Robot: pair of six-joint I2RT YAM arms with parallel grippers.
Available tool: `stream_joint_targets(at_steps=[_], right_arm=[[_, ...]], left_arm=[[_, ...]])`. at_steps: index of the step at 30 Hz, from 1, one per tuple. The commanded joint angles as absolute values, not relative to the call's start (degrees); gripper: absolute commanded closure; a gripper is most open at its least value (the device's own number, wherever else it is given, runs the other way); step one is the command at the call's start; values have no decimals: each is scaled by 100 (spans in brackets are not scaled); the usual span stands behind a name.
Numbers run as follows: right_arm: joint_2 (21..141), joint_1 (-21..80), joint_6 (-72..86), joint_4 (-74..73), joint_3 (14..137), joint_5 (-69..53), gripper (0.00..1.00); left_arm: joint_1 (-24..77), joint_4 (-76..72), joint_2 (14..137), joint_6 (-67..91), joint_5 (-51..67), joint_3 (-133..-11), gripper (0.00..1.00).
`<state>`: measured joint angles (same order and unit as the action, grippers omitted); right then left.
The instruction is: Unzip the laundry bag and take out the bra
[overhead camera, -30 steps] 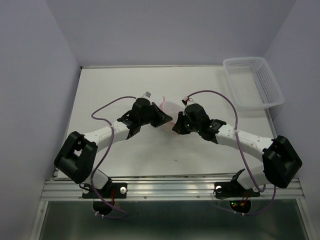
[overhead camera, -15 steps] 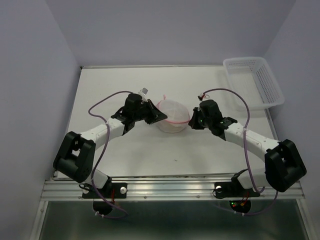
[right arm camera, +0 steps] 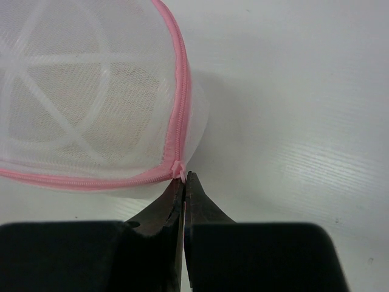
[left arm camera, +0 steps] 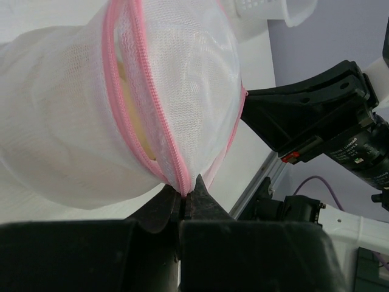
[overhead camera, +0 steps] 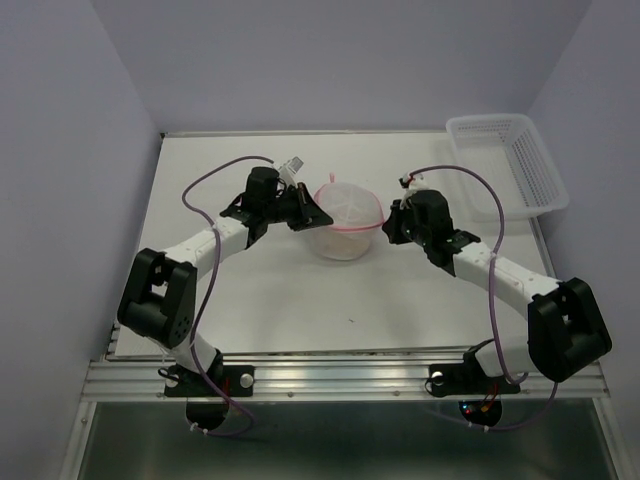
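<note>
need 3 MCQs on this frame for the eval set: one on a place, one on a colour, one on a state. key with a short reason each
1. Where on the white table is the white rectangular plastic lattice basket?
A. far right corner
B. near left corner
C. centre, between the arms

2. What colour is the zipper trim on the round white mesh laundry bag?
A. blue
B. pink
C. black

3. How do the left tool and the right tool stand?
A. both wide open above the bag
B. both shut on the bag's trim, one at each side
C. left shut on the basket, right open

Key:
1 A: the basket sits at the far right edge, apart from both arms.
2 B: both wrist views show a pink zipper line.
3 B: each wrist view shows closed tips pinching pink trim.
</note>
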<state>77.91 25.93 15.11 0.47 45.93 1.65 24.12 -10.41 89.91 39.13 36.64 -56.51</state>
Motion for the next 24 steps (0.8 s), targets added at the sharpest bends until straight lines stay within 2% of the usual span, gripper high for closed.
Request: stream_joint_targets(at_steps=[1, 7, 12, 14, 17, 18, 19, 20, 21, 23, 24], right_arm=[[7717, 2083, 897, 150, 4518, 1100, 99], [7488, 2083, 922, -412, 4509, 528, 99], [7094, 2214, 1484, -562, 4149, -508, 99], [6882, 2539, 1784, -632, 4043, -676, 99], [6803, 3136, 2100, -729, 3990, -510, 99], [6811, 3277, 2179, -738, 4016, -449, 99], [6820, 3391, 2415, -738, 4034, -396, 99], [6829, 3532, 2521, -677, 4034, -483, 99], [6829, 3585, 2801, -642, 4025, -544, 99], [6812, 3664, 2996, -493, 3999, -597, 99], [6803, 3735, 3197, -492, 3999, -406, 99]], left_arm=[[2083, -387, 9000, 3121, 3709, -6011, 100], [2074, -264, 9456, 3120, 3630, -6556, 100], [2074, -9, 9922, 3023, 3419, -7197, 100], [2074, -9, 10151, 3058, 3428, -7382, 89], [2074, 227, 10449, 3015, 3480, -7873, 88], [2074, 263, 10511, 3006, 3480, -7953, 84], [2074, 290, 10607, 2988, 3507, -8024, 74], [2074, 299, 10643, 2988, 3533, -8111, 69], [2074, 308, 10670, 2988, 3612, -8138, 52], [2074, 316, 10635, 2988, 3621, -8104, 35], [2074, 308, 10539, 3006, 3586, -8060, 16]])
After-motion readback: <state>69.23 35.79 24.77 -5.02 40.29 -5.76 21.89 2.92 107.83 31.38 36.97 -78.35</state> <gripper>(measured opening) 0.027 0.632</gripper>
